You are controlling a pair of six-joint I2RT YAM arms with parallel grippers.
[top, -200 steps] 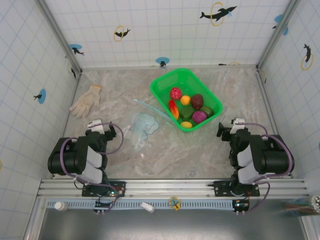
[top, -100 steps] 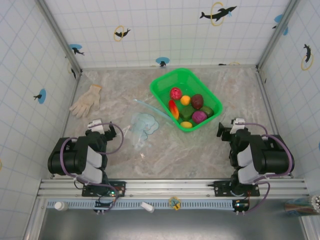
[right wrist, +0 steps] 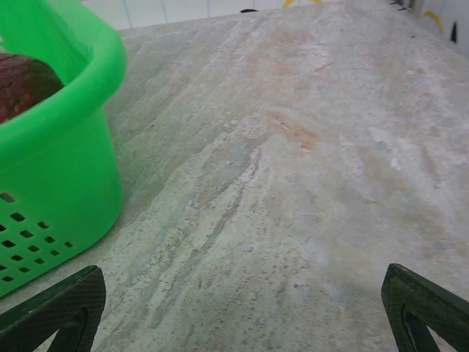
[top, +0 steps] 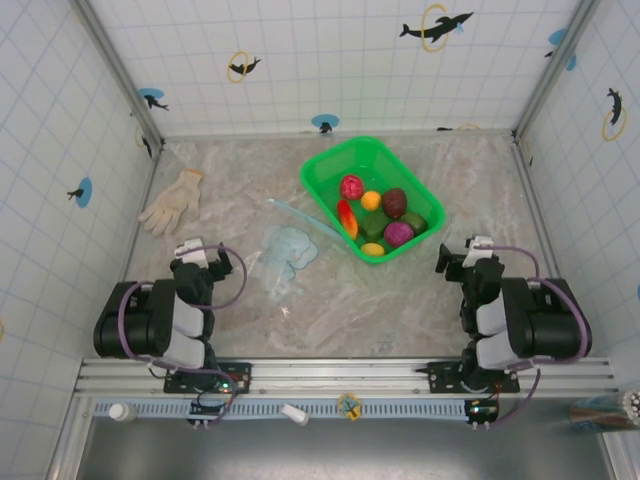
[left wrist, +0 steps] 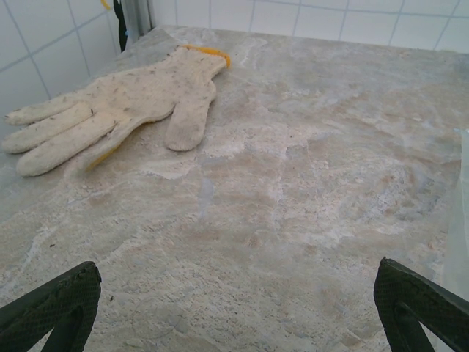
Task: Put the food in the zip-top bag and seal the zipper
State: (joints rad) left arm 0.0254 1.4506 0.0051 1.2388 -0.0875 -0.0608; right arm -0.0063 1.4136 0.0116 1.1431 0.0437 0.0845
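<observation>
nearest, both arms sit folded at the front rail. the left tool [top: 204, 256] and the right tool [top: 466, 256] are both released, fingers spread wide, grasping nothing. just to the right of the left tool lies the zip-top bag [top: 286, 250], crumpled flat on the worktop [top: 450, 170]. its zipper [top: 293, 211] strip runs toward the green basket [top: 325, 160]. the food [top: 380, 212] all sits in that basket, beyond the right tool and to its left; none is in the bag. by the look of it the task is at its very start, the first pick not yet begun. the next move likely calls for one tool to hold the bag's mouth open while the other lifts a piece over the basket rim. there is open room mid-worktop and at the far right. a white glove [top: 172, 203] lies far left, and tiled walls close three sides.
</observation>
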